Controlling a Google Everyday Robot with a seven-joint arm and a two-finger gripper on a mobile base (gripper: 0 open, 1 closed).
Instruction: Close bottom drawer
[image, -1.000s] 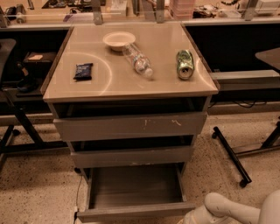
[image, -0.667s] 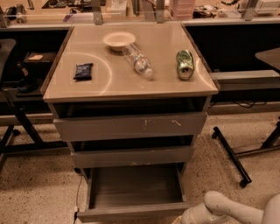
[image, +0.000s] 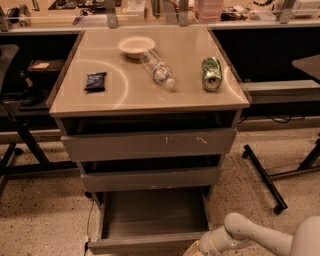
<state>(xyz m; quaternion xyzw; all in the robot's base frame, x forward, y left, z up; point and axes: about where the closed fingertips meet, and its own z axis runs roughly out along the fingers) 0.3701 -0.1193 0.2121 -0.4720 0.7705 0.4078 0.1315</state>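
Observation:
The bottom drawer (image: 152, 215) of the grey cabinet stands pulled far out, and its long shallow tray looks empty. Its plain flat front (image: 145, 243) runs along the bottom edge of the camera view. My white arm (image: 260, 237) comes in from the lower right. My gripper (image: 196, 248) is low at the frame's bottom edge, just beside the right end of the drawer front. Most of the gripper is cut off by the edge of the view.
Above are the middle drawer front (image: 150, 179) and the wide top drawer front (image: 150, 144) with orange scratches, both slightly ajar. The cabinet top holds a bowl (image: 136, 46), a lying plastic bottle (image: 157, 70), a green can (image: 211, 73) and a dark packet (image: 95, 81). A wheeled black leg (image: 265, 180) stands at right.
My arm has shifted left, bringing the gripper closer to the right end of the bottom drawer front. The drawer has not moved.

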